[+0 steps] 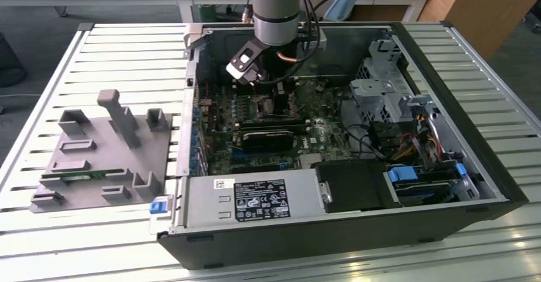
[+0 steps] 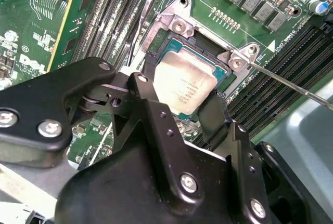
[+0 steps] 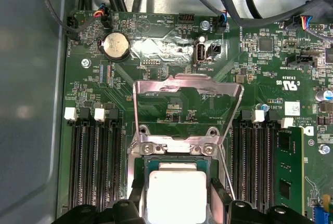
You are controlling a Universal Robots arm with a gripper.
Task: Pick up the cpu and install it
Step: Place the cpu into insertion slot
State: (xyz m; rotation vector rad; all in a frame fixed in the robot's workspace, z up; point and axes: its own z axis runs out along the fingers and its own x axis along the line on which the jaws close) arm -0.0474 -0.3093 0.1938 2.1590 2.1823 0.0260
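Robot arm point(image 1: 275, 9) reaching into an open computer case point(image 1: 338, 237) that lies on its side on a slatted surface point(image 1: 127, 41). The landmark is the processor socket point(image 2: 165, 42) on the green motherboard point(image 3: 88, 78). The cpu point(image 2: 184, 84), a flat square chip with a dull silver top, sits squarely over the socket opening, its green edge lined up with the socket frame; whether it is fully seated or a little above the contacts cannot be told. The pincer point(image 2: 182, 91) hangs directly over the socket, and its two black fingers point(image 2: 214, 116) are open on opposite sides of the cpu, so the chip lies between the fingertips but is not pinched by them. Both wrist views show this. The socket's metal load plate point(image 3: 187, 84) stands hinged open at one side of the socket, and the thin wire lever point(image 2: 291, 81) runs out from a corner of the socket. Rows of black memory slots point(image 3: 99, 167) flank the socket on two sides, and a green memory module point(image 3: 289, 172) stands in a slot beyond one row. A round coin cell point(image 3: 115, 45) lies farther from the socket, past the raised plate. A grey plastic fixture point(image 1: 101, 161) rests on the surface outside the case, well apart from the socket, to the exterior view's left.
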